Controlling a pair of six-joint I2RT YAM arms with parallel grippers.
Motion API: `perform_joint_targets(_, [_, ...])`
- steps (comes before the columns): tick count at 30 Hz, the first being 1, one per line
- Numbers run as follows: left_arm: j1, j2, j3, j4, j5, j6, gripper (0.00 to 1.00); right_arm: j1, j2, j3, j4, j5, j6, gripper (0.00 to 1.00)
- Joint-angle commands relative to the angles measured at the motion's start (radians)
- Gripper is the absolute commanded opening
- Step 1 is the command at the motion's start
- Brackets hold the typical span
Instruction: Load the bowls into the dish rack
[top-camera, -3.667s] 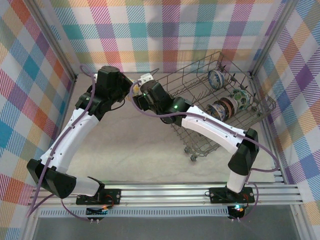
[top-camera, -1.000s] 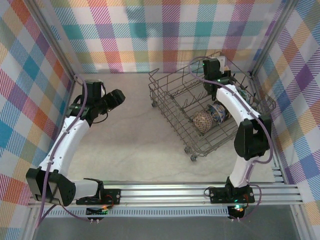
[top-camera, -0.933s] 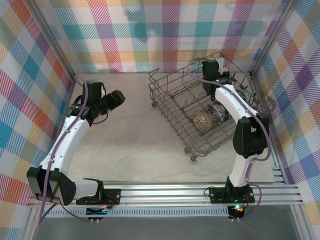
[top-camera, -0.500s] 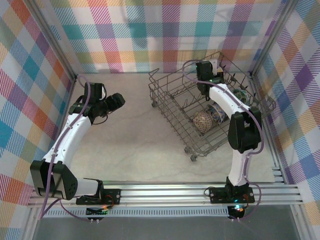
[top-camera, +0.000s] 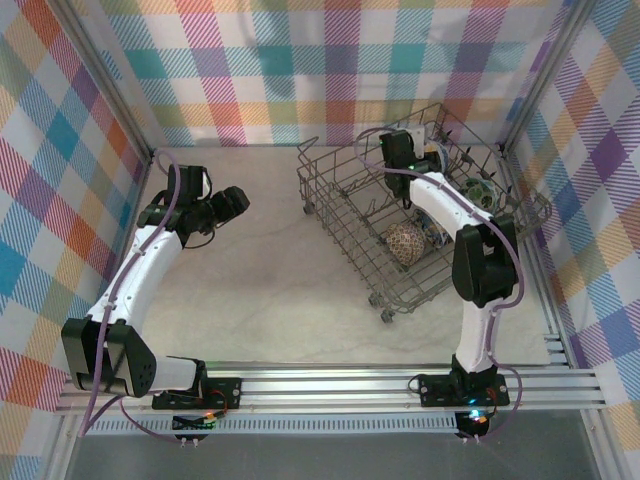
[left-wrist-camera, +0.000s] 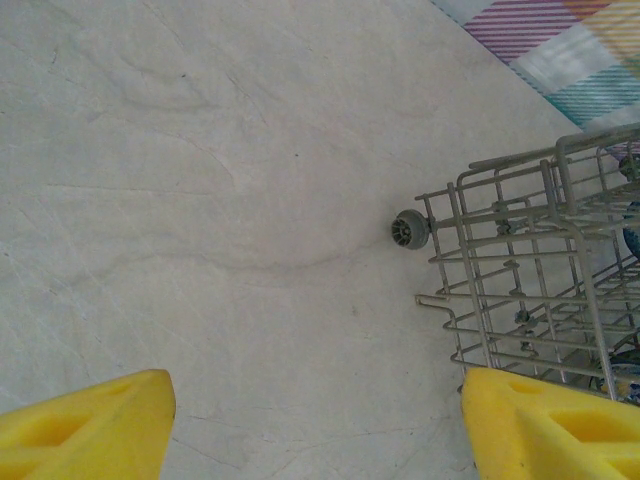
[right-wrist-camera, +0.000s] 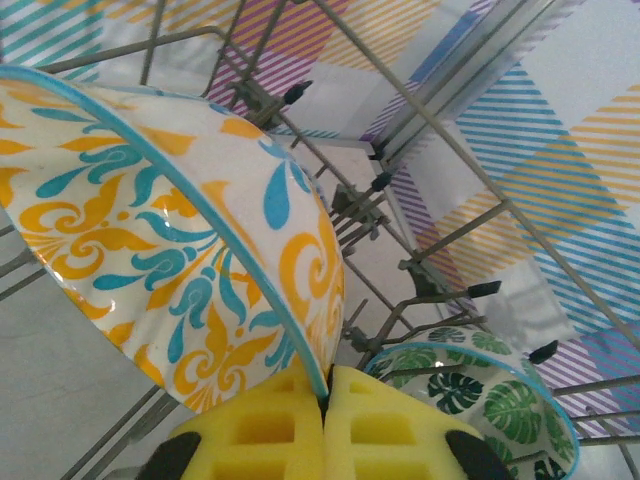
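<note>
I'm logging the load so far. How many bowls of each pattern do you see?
orange-teal bowl: 1
green-leaf bowl: 1
beige lattice bowl: 1
dark bowl, partly hidden: 1
Total: 4 bowls that I can make out.

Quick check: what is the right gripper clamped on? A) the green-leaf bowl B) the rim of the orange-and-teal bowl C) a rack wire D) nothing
B: in the right wrist view the right gripper pinches the rim of the orange-and-teal bowl, while the green-leaf bowl sits apart beyond it.
</note>
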Motion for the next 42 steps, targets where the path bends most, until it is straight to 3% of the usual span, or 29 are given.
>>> perform_joint_targets(1, [0.008,-0.008,0.015,0.023,0.023,0.021,0.76,0.007,-0.014,-0.014,-0.009,0.049,0.021,0.00])
perform_joint_targets(9, [0.009,-0.031,0.005,0.014,0.024,0.024,0.76,0.009,0.072,0.076,-0.006,0.045,-0.084,0.00])
perform_joint_targets(15, [0.012,-0.063,-0.012,0.000,0.010,0.032,0.76,0.021,0.101,0.126,-0.105,0.005,-0.058,0.00])
perform_joint_targets(17, [0.019,-0.069,-0.013,-0.006,0.009,0.035,0.76,0.026,0.097,0.126,-0.124,-0.015,-0.058,0.05])
perform_joint_targets(20, [0.030,-0.072,-0.002,-0.020,0.009,0.043,0.76,0.026,0.083,0.126,-0.148,-0.045,-0.050,0.16])
perform_joint_targets(22, [0.040,-0.068,0.017,-0.045,0.003,0.054,0.76,0.026,0.073,0.132,-0.156,-0.047,-0.054,0.42])
perform_joint_targets(26, [0.078,-0.060,0.056,-0.108,-0.031,0.089,0.77,0.027,0.047,0.175,-0.176,-0.074,-0.076,0.72])
perform_joint_targets(30, [0.140,-0.038,0.072,-0.166,-0.087,0.131,0.80,0.032,-0.016,0.212,-0.243,-0.173,-0.038,0.93])
perform_joint_targets(34, [0.260,0.050,0.085,-0.236,-0.158,0.145,0.82,0.071,-0.142,0.153,-0.265,-0.305,0.020,0.98])
perform_joint_targets(38, [0.379,0.159,0.115,-0.237,-0.116,0.141,0.83,0.125,-0.266,0.048,-0.263,-0.374,0.042,0.99])
perform_joint_targets(42, [0.399,0.284,0.189,-0.220,-0.097,0.172,0.82,0.176,-0.401,-0.106,-0.198,-0.438,0.087,0.99])
